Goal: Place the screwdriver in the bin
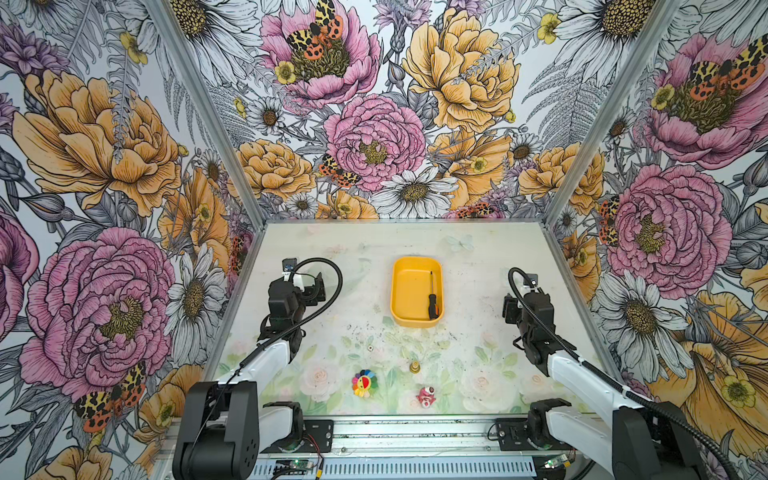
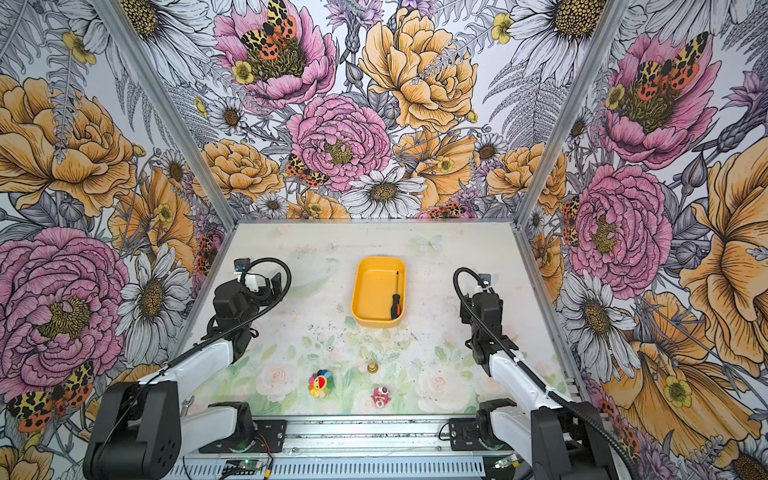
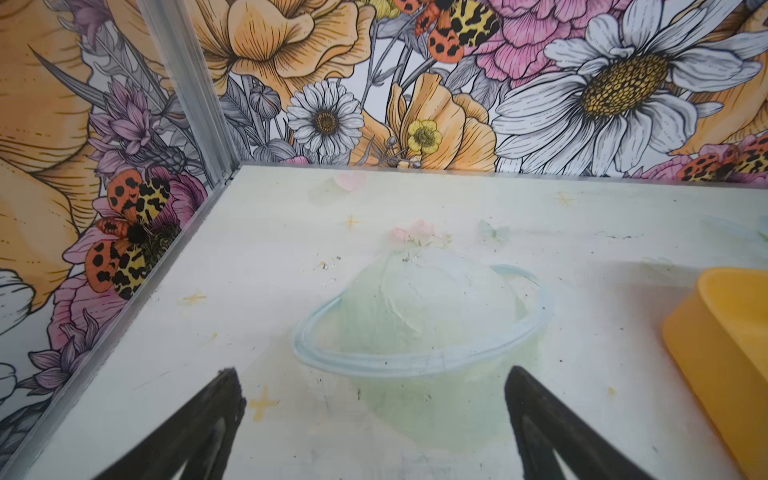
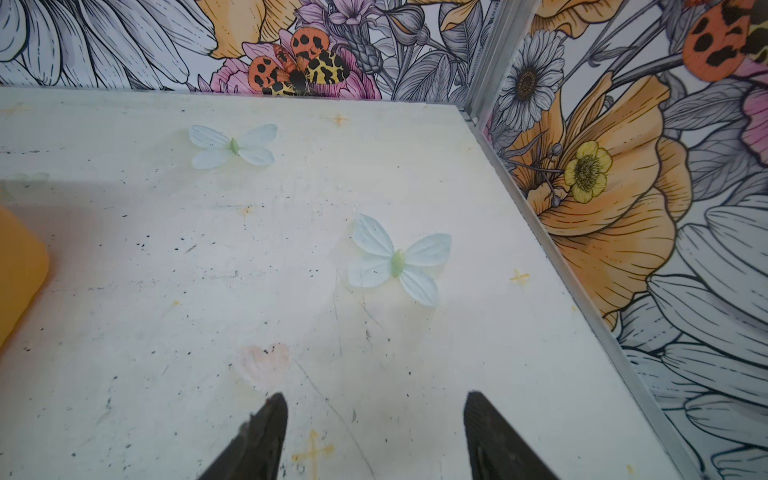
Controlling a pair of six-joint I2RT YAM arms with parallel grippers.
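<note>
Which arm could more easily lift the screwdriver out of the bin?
Probably the right: the screwdriver lies in the bin against its right wall, nearer that arm. Left gripper and right gripper both stand open.

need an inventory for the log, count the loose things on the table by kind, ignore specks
bin: 1
screwdriver, in the bin: 1
small toys (rainbow flower, pink figure): 2
brass piece: 1
silver wrench, mostly hidden: 1
total: 6

Bare worktop [image 1: 469, 270] lies open on either side of the yellow bin [image 1: 409, 291], well apart from the left tool [image 3: 370, 374] and right tool [image 4: 376, 399]. Near the front edge, a rainbow flower toy [image 1: 364, 383], a brass piece [image 1: 414, 368] and a pink toy [image 1: 426, 396] stand in the way. Flowered walls [image 1: 374, 124] close three sides.
</note>
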